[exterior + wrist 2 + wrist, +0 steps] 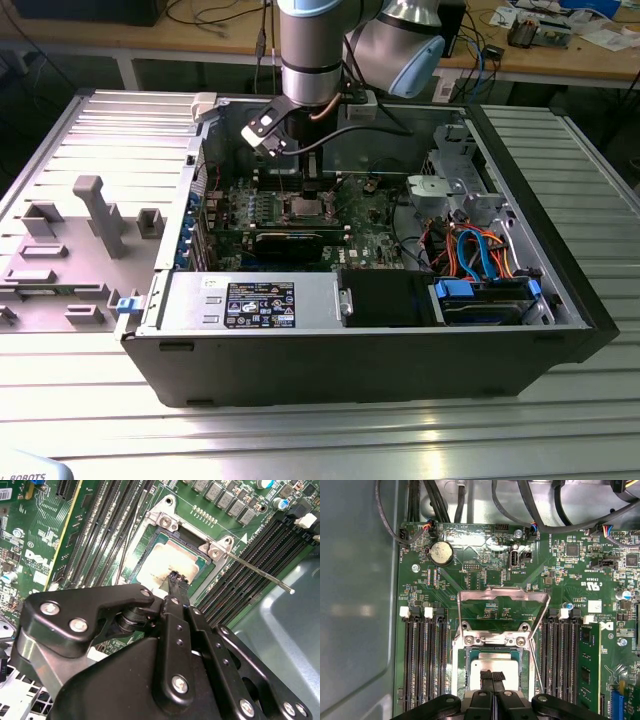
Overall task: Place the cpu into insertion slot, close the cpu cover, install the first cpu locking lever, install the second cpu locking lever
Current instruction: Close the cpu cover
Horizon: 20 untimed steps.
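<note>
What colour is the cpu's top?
The cpu is silver-grey on top; the first wrist view shows it best.

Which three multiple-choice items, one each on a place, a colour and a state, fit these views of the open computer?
1. Where is the cpu?
A in the insertion slot
B beside the slot
C lifted clear of the slot
2. What colour is the motherboard?
A red
B green
C white
3. How does the cpu cover stand?
A flat over the cpu
B raised open
C removed

Answers:
1 A, it lies in the socket under the tips of the gripper.
2 B, the board is green in both wrist views.
3 B, its frame stands up off the socket.
</note>
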Each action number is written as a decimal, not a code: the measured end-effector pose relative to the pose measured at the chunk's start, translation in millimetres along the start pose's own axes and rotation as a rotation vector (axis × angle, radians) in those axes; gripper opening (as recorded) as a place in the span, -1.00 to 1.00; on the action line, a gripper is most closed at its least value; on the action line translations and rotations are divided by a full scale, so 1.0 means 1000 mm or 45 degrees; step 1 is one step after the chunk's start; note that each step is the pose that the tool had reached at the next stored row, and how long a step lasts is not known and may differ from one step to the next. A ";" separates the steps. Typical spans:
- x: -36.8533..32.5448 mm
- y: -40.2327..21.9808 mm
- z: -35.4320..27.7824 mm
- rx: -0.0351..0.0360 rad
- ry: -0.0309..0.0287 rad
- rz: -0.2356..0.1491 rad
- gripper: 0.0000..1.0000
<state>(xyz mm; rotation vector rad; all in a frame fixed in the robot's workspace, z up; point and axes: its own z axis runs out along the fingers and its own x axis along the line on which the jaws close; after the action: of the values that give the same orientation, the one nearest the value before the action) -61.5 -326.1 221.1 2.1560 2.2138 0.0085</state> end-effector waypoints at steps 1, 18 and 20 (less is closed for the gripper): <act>0.0000 0.0000 -0.0002 0.0000 0.0001 0.000 -0.76; -0.0002 0.0002 -0.0066 0.0001 -0.0001 0.000 -0.76; -0.0003 0.0003 -0.0075 0.0001 0.0000 0.000 -0.76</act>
<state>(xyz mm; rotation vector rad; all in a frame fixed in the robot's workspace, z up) -61.6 -326.1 228.5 2.1561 2.2138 0.0085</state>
